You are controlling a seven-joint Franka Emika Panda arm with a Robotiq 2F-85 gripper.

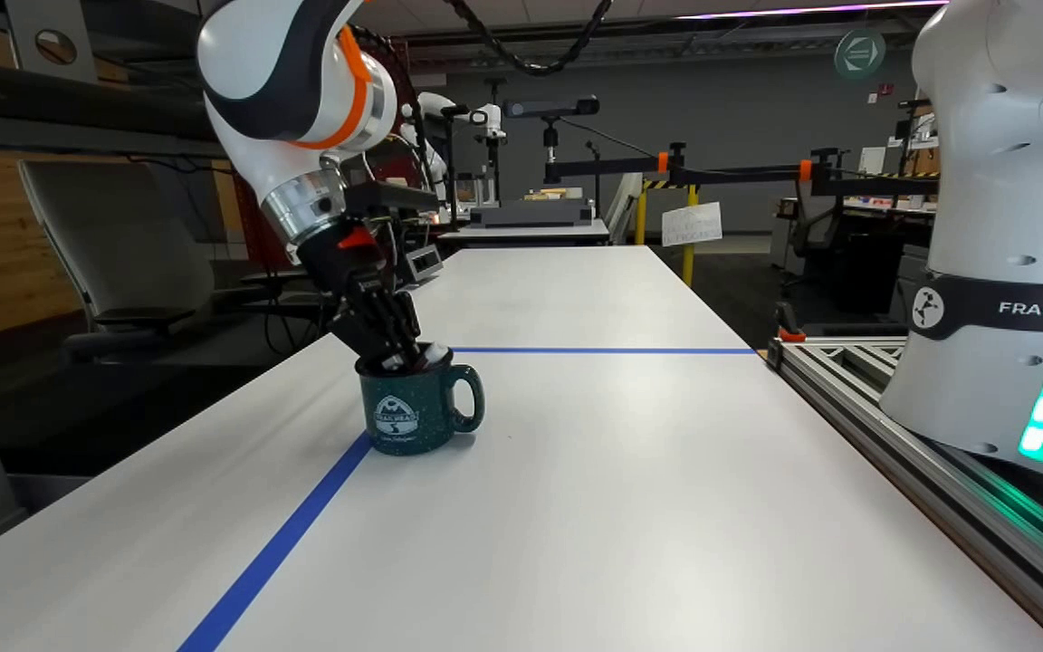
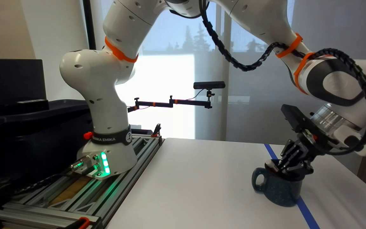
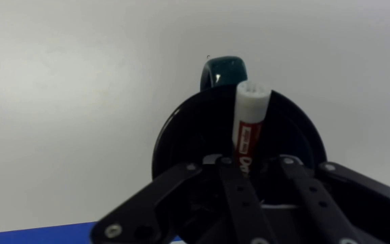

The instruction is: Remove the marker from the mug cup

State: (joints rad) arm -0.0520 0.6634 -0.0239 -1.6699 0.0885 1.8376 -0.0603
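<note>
Gripper (image 3: 253,165) reaches into the teal mug (image 1: 420,415), where the red-labelled marker (image 3: 249,132) leans; whether it's clamped, I can't tell. Grasping seems the step; next, a sure hold, then lifting.

Speckled teal mug (image 1: 420,412), red-white marker (image 3: 251,117)

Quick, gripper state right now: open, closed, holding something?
Gripper: cannot be told; it reaches into the mug cup at the marker, but whether it has closed on it is hidden.
</note>
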